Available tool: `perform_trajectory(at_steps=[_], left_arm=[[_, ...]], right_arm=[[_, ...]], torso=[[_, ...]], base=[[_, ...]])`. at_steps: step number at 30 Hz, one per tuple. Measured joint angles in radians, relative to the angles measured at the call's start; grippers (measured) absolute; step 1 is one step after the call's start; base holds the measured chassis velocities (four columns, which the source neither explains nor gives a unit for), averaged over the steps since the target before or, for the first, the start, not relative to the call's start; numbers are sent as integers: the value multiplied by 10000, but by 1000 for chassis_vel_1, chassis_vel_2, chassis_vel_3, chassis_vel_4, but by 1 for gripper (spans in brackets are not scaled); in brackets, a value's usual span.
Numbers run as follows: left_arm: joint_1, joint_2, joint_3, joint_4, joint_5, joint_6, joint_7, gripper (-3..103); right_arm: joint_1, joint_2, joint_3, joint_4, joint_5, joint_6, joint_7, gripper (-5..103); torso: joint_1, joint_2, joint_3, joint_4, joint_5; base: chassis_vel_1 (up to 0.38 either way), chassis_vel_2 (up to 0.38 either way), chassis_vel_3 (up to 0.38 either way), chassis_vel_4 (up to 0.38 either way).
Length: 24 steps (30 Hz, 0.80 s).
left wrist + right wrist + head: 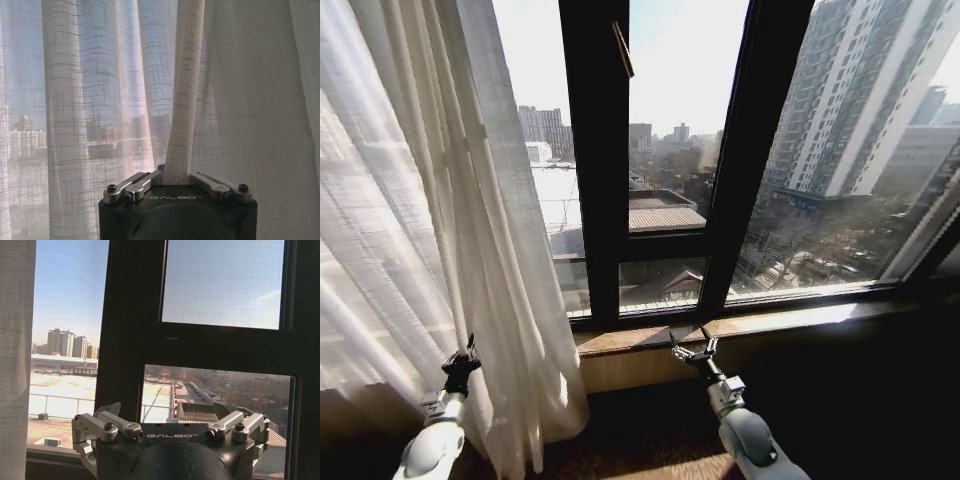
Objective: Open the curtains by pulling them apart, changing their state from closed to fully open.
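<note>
left gripper point(177, 179) clamped on a pleat of the sheer white-cream pleated curtains point(440, 220) to drag them aside; right gripper point(694, 349) spread, empty, near the dark window frame point(595, 150).

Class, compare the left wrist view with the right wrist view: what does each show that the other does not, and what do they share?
Left wrist view alone: the left pincer shut on a pleat of the sheer curtains, buildings faint through the weave. Right wrist view alone: the right pincer open and holding nothing, facing the dark window frame with its mesh screen and bare glass. Shared: curtain fabric, at the picture's edge in the right wrist view, and daylit city outside.
</note>
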Motion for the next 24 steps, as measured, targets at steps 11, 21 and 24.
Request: perform_trajectory(at_steps=[11,21,24], left_arm=[[4,-14,-49,68,6,-64,6,0],[34,7,-90,134,6,-115,6,0],[37,17,-91,191,7,-117,7,0]], right_arm=[[0,-1,0,0,0,0,0,100],[0,1,-1,1,0,0,-1,100],[0,-3,2,0,0,0,1,100]], torso=[[-2,1,-1,0,1],[-2,1,0,3,-7],[1,-1,2,-1,9]], base=[[450,256,-432,-257],[155,130,-149,-119],[-39,-4,35,20]])
